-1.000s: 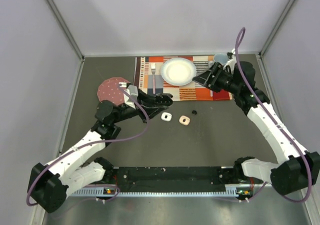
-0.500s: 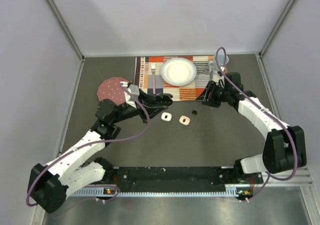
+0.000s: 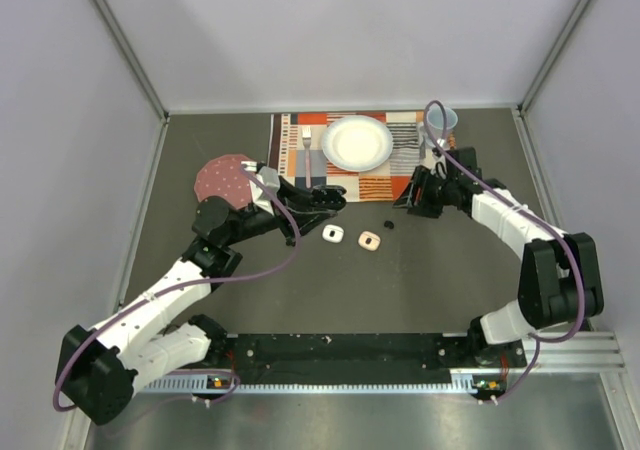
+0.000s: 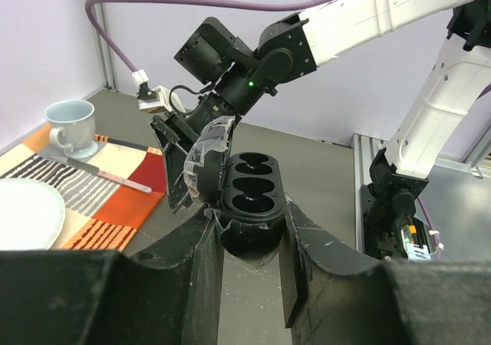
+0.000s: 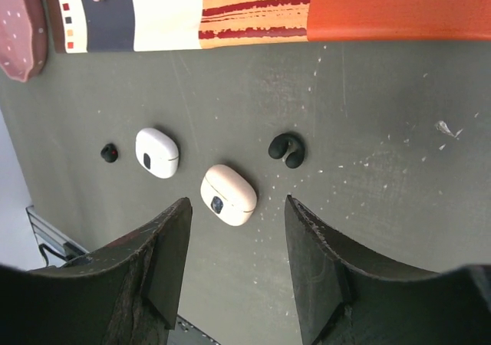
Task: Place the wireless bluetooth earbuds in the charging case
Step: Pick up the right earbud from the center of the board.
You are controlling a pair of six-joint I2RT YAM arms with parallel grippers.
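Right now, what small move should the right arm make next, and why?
Probably ease the right fingers down over the black earbud: they stand open just short of it, and the black case in the left fingers shows empty wells.

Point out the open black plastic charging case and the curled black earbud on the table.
open black plastic charging case point(image 4: 250, 199), left wrist view, inner socket tray.
curled black earbud point(image 5: 284, 144), right wrist view, its curved body.

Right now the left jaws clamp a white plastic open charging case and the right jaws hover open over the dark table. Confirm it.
Not quite: the open plastic charging case in the left jaws is black, not white, as the left wrist view shows. The rest stands.
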